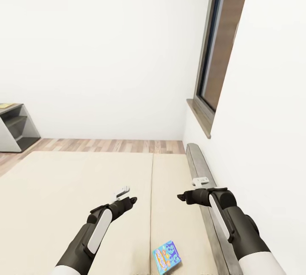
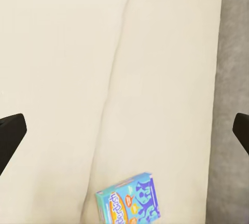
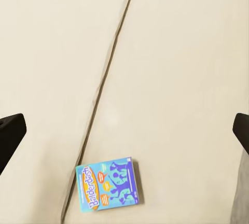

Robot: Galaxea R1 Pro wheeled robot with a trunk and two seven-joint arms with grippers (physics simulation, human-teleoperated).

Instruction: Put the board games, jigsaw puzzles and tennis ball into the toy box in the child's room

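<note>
the robot stands at the bed (image 1: 63, 190), both arms held out low over the beige mattress. the small blue board game (image 1: 166, 258) lies flat on the mattress, just beside the seam between the two mattress halves, nearer the robot than either gripper and between the two arms. nothing touches it.

the left gripper (image 1: 127, 196) hangs above bare mattress, its fingers spread wide at the two edges of the left wrist view, and it carries nothing. the right gripper (image 1: 189, 193) sits near the grey headboard (image 1: 199, 169), likewise spread wide and carrying nothing.

judgement: the wide spread suits the flat box, which offers only thin edges for a grasp. both wrists face down at the mattress, so this reads as positioning ahead of a pick. the box has not yet been picked up.
</note>
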